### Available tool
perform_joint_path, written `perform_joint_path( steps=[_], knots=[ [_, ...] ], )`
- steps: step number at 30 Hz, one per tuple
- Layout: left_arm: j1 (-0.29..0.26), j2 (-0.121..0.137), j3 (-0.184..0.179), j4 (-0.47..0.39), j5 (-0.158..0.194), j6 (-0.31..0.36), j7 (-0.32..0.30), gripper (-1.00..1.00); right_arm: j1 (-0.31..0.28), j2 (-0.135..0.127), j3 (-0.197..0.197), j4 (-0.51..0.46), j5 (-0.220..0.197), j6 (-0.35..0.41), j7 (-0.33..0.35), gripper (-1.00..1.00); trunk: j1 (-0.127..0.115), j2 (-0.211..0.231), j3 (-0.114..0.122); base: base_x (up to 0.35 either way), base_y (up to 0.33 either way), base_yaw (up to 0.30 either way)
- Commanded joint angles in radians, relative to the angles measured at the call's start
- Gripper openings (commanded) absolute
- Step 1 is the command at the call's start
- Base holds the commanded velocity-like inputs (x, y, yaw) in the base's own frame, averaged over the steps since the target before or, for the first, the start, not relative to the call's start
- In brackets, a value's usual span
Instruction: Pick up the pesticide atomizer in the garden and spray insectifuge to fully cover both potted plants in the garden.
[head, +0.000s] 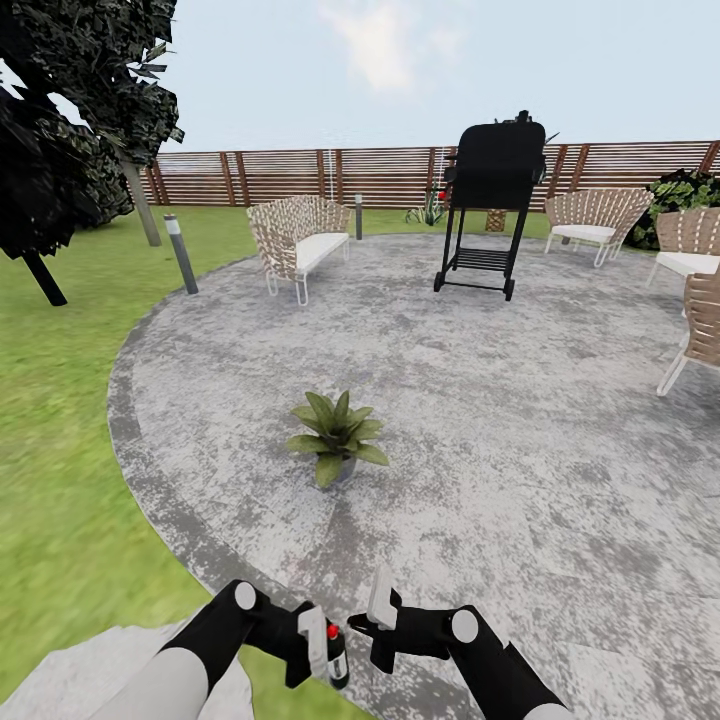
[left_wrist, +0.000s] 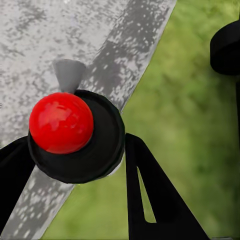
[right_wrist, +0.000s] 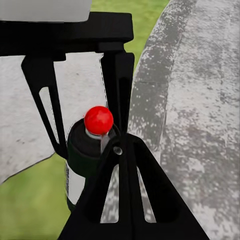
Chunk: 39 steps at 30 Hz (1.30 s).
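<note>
The pesticide atomizer (head: 337, 655), a dark bottle with a white label and a red knob on top, is held upright in my left gripper (head: 322, 650), low over the patio's edge. In the left wrist view the bottle top (left_wrist: 97, 150) sits between the two black fingers (left_wrist: 150, 195). My right gripper (head: 372, 622) hovers just beside it, jaws together and empty; its wrist view shows the atomizer (right_wrist: 82, 150) close ahead. One potted plant (head: 335, 432), a green rosette in a grey pot, stands on the paving ahead. I see no whitish specks on its leaves.
The round grey patio (head: 560, 420) has lawn (head: 60, 420) on its left. A wicker bench (head: 297, 240), black grill (head: 490, 200), chairs (head: 592, 225) and a bollard lamp (head: 181, 253) ring it. A spiky plant (head: 428, 212) sits by the fence (head: 280, 175).
</note>
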Motion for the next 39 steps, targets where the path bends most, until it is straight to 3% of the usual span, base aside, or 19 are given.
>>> perform_joint_path(
  steps=[1,6,39],
  knots=[
    [0.0,-0.002,0.008,-0.001,0.004,-0.006,-0.004,-1.0,0.0,0.0,-0.001,-0.001,0.009,-0.005,0.0,-1.0,0.0,0.0,-0.001,0.0,0.0,0.0],
    [0.001,-0.001,0.007,-0.001,0.036,-0.022,-0.005,-1.0,0.0,0.0,-0.001,-0.001,0.009,-0.005,0.0,-1.0,0.0,0.0,-0.001,0.0,0.0,0.0],
    [0.001,-0.014,0.007,0.005,0.039,-0.024,-0.005,-1.0,0.0,0.0,-0.001,-0.001,0.009,-0.005,0.0,-1.0,0.0,0.0,-0.001,0.0,0.0,0.0]
  ],
)
